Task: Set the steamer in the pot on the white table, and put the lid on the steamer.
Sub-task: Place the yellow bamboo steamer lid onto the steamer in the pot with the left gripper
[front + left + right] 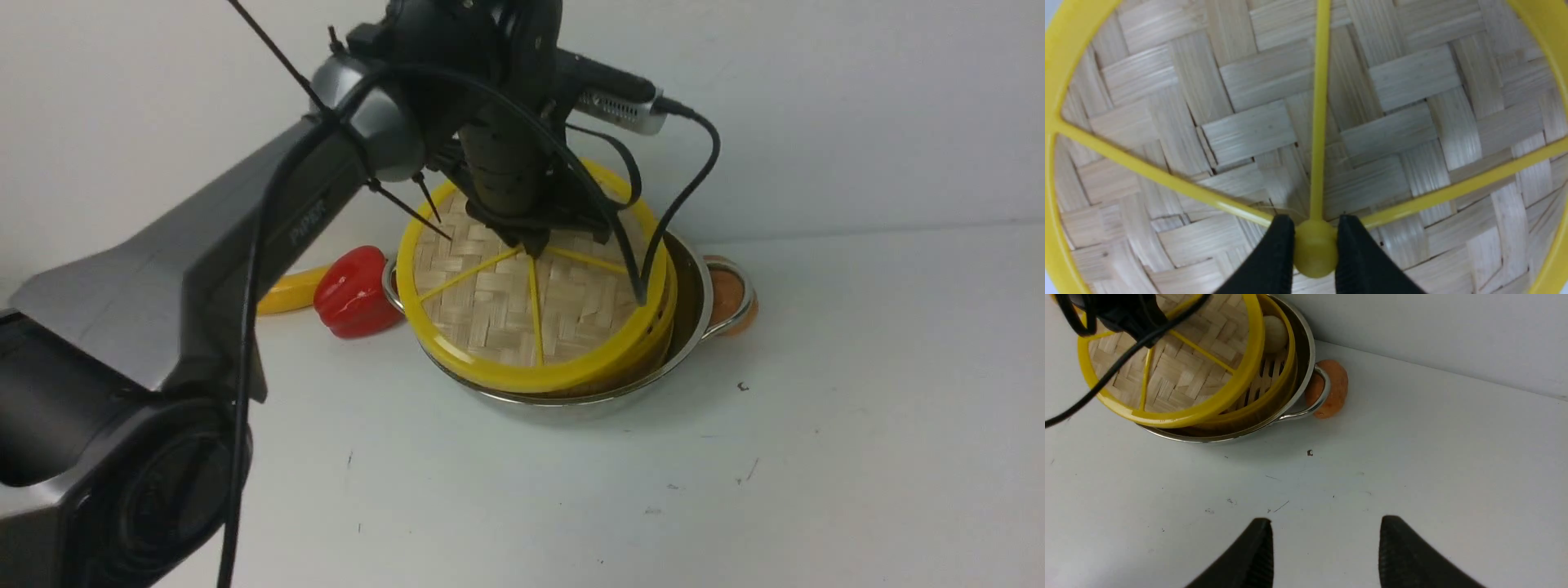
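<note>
Left gripper is clamped on the lid's central hub, one finger on each side. The hub is the only raised part, so that's the obvious handle. The lid hangs directly under the claw, spokes fanning out from the grip.

Steamer is right below the lid, already sitting inside the pot on the white table. First step looks done.

Lid isn't seated. It looks tilted and shifted off the steamer's rim, and a bun and slats show past one edge. It probably needs centring before letting go.

Right gripper has its jaws apart, holds nothing, and hovers over bare table well away from the pot, out of the way. A red pepper lies beside the pot.
</note>
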`<move>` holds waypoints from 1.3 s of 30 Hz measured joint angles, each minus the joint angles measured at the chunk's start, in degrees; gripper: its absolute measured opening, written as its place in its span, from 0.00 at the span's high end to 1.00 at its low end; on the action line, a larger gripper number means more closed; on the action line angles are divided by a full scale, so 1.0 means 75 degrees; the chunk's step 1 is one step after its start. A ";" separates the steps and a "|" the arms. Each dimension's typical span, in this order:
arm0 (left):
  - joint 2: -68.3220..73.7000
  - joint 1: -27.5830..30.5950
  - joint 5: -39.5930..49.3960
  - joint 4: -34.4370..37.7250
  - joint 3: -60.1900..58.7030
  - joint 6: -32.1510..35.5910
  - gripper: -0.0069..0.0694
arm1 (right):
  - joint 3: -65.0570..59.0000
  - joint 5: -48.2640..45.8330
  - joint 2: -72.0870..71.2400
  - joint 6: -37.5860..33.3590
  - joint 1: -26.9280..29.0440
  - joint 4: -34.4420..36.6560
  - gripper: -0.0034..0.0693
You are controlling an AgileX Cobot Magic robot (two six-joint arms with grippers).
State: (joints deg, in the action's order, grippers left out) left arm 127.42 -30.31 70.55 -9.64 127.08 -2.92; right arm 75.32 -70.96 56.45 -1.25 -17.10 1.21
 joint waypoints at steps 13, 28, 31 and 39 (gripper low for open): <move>0.0354 0.0000 -0.0914 -0.0065 0.0000 0.0208 0.75 | 0.0000 0.0000 0.0000 0.0007 0.0000 0.0023 0.46; 0.0515 0.0000 -0.1659 -0.0078 0.0000 0.0237 0.75 | 0.0000 0.0000 0.0000 0.0024 0.0000 0.0025 0.46; 0.0598 0.0000 -0.1722 -0.0153 0.0000 0.0237 0.75 | 0.0000 0.0000 0.0000 0.0024 0.0000 0.0025 0.46; 0.0642 0.0000 -0.1634 -0.0316 0.0041 0.0230 0.75 | 0.0000 0.0000 0.0000 0.0024 0.0000 0.0025 0.46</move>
State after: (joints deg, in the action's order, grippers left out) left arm 132.23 -30.31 58.29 -12.01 127.39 -1.19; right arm 75.32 -70.96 56.45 -1.07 -17.10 1.40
